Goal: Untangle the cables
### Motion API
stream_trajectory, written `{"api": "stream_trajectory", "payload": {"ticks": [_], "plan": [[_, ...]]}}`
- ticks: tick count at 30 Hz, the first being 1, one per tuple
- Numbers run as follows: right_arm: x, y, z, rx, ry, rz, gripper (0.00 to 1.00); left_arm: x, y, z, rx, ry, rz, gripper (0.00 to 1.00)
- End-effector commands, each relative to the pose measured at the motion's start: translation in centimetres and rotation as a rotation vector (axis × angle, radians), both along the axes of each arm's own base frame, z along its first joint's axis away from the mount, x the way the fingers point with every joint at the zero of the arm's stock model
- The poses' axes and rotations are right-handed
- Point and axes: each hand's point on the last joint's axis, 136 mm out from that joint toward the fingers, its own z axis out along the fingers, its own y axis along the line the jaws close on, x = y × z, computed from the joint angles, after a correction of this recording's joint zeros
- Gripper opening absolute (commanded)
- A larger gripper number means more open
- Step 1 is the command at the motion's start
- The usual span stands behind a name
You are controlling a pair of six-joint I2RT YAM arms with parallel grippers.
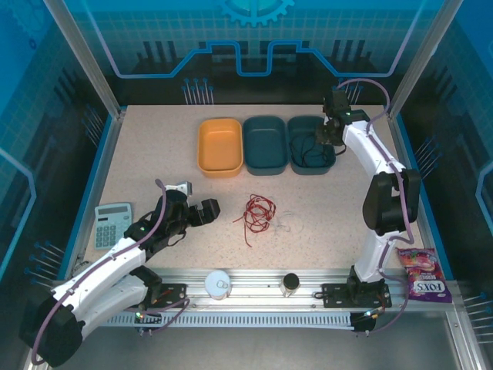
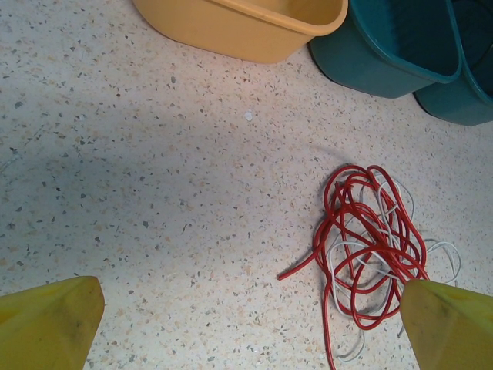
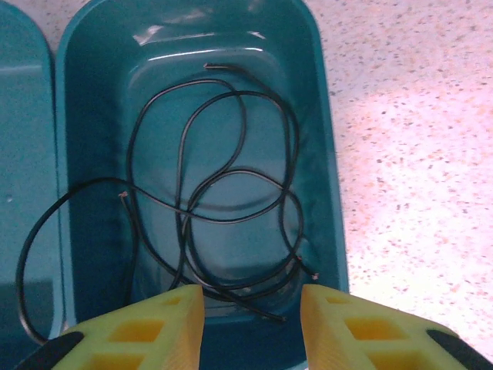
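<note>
The speckled surface carries everything. The right-hand teal bin holds the black cable in loose loops, one draped over the wall into the next bin. The right pincer hangs above the bin, fingers partly apart, gripping nothing. The left pincer stands wide apart near the red cable, which lies on the surface interlaced with a thinner white cable. Both look light, limp and springy. Pinching the red cable's free end should drag the least.
</note>
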Motion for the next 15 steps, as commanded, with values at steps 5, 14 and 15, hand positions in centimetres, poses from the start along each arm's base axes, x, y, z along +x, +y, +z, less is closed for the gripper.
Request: {"api": "stream_trajectory", "payload": {"ticks": [5,14,15], "plan": [[-0.5,5.7,-0.1,0.057,-0.013,0.148,0.39,0.1,-0.1,-0.1,-0.028,0.0,0.004,0.99],[0.2,10.1,-2.0,-0.012,0.029,0.236,0.39,0.2,-0.4,-0.1,-0.036,0.006,-0.002,0.99],[0.4,10.2,-2.3,-0.019,0.036,0.239,0.39,0.2,-0.4,-0.2,-0.034,0.008,-0.001,0.99]]}}
